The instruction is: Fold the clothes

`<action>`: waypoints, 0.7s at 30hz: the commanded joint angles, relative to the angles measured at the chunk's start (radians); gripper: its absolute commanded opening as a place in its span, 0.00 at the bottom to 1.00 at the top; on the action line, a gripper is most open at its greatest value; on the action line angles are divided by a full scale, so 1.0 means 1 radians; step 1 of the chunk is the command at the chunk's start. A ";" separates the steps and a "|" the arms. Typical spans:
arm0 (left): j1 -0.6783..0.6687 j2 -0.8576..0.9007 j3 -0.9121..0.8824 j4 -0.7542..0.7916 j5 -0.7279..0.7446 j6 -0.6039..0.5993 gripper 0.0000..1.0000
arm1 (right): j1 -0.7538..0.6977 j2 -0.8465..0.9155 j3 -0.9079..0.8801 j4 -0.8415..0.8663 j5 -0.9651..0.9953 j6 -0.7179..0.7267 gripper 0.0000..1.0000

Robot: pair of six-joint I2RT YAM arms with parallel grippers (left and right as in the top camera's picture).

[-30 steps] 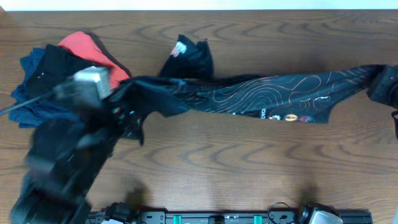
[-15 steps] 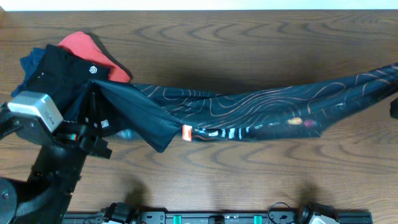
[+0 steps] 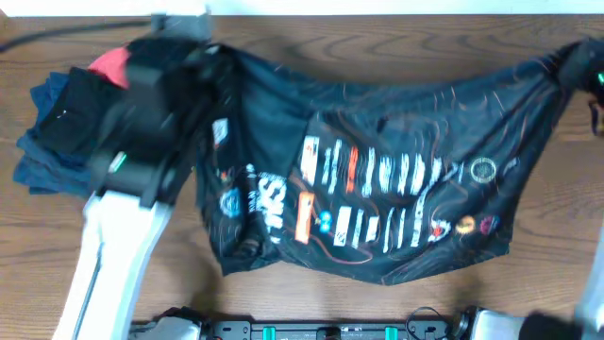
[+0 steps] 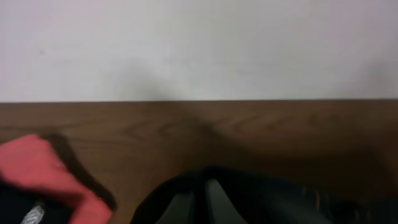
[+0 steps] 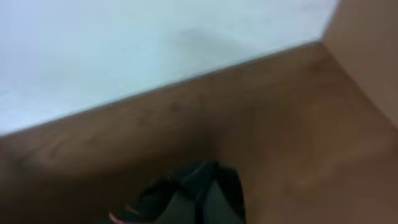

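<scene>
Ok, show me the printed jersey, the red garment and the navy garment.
printed jersey [image 3: 377, 189], overhead view, centre of its lettering.
red garment [image 3: 111, 64], overhead view, exposed top corner.
navy garment [image 3: 42, 170], overhead view, lower left edge.

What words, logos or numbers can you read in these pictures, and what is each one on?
Nothing reads outright; blur smears every mark.
White block lettering across the black shirt: rows of letters, too blurred to read.
Orange vertical patch on the shirt: blurred, unreadable.
Round white emblem and small red-white logos towards its right side: too small to read.
Both wrist views: no text.
</scene>
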 commanded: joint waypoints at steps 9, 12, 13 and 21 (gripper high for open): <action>0.168 0.320 0.156 0.585 0.097 -0.159 0.06 | 0.016 0.151 0.006 0.615 -0.002 0.107 0.01; 0.214 0.321 0.207 0.686 0.201 -0.232 0.06 | 0.016 0.143 0.013 0.670 0.060 0.105 0.01; 0.228 0.321 0.230 0.694 0.242 -0.235 0.06 | 0.013 0.141 0.018 0.662 0.092 0.104 0.01; 0.317 0.309 0.340 0.518 0.588 -0.234 0.06 | -0.026 0.133 0.019 0.470 0.253 0.082 0.01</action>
